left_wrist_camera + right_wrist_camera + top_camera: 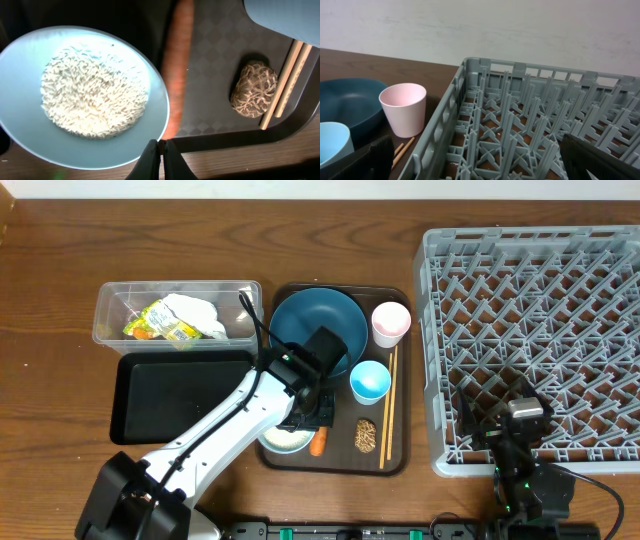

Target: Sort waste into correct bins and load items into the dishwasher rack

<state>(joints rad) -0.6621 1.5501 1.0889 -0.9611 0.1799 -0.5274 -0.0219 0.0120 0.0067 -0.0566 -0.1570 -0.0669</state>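
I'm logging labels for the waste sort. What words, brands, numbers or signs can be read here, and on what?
Wrapper in the tub: printed in yellow and green, but too small and blurred to read.
Bowl, pink cup, blue cup, plate, rack: no text or marks visible.
Nothing in these views can be read.

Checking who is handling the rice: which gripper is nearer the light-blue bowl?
Left. The left gripper is shut on the light-blue bowl at its rim, at the brown tray's front edge. The right gripper stands open over the grey rack's near corner, well off to the side.
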